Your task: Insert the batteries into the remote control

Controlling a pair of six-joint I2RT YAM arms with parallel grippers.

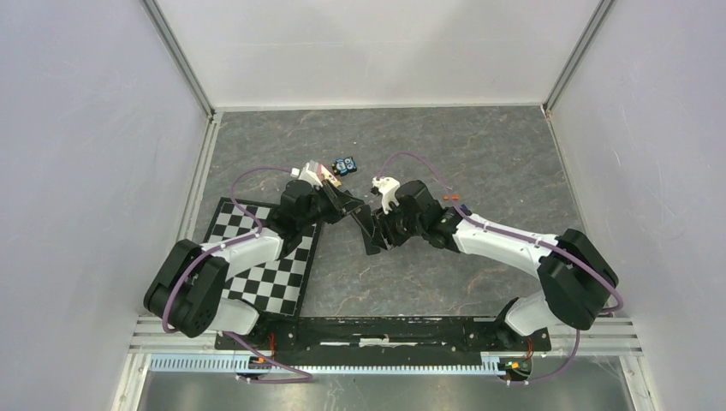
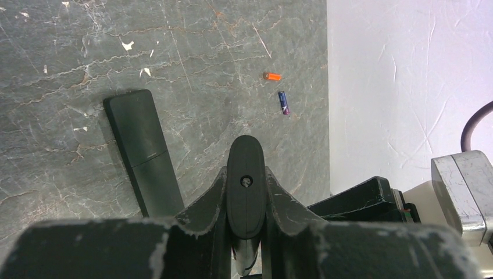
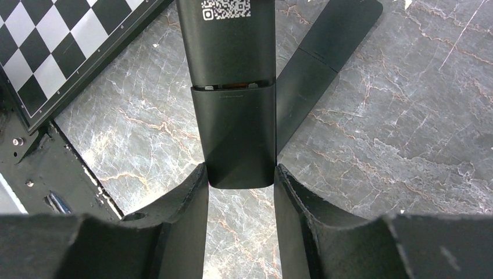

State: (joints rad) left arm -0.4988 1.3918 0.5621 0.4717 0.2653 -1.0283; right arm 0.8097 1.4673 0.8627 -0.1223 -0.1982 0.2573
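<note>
Wrist views show the right gripper (image 3: 239,189) jaws clamped on the remote control (image 3: 232,116) at its cover end, the left gripper (image 2: 245,180) jaws pinching its other end, and the batteries (image 2: 271,76) loose on the counter (image 2: 87,46) near the wall (image 2: 407,70), so uneven pulling risks twisting it free.

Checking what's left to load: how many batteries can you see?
2: an orange battery and a blue battery, lying apart on the table by the wall. Others may be hidden.
</note>
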